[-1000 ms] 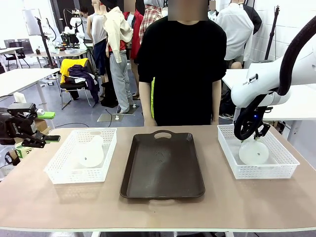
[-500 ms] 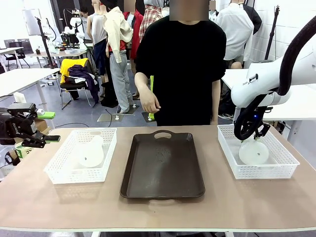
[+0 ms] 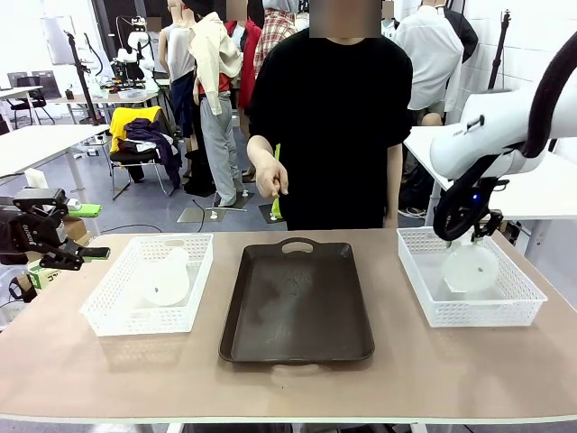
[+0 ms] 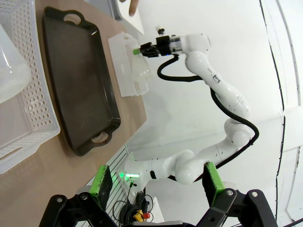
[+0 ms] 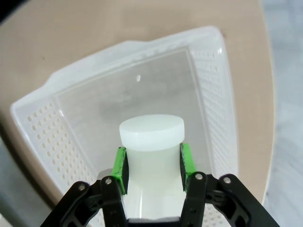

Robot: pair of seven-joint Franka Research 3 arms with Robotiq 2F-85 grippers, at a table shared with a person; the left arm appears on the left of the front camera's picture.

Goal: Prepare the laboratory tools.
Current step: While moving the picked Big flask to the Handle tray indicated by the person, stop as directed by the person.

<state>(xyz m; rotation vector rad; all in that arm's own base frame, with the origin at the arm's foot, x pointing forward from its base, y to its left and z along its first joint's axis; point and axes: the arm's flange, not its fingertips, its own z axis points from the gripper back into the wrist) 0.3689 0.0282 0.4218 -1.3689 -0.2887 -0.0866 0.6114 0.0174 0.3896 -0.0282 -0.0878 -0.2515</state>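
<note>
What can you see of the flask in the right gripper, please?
The flask is frosted, translucent white, plastic-looking. The right gripper is shut on its narrow part, green pads on either side; beyond them it ends in a flat round face. From the front its wide round body hangs below the gripper, within the right basket. Whether it touches the basket floor is unclear.

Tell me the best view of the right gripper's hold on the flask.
Right wrist view: the right gripper clamps the flask neck between pads, close up. The front view shows the flask at its basket, grip shadowed. The left wrist view shows them tiny, far off.
</note>
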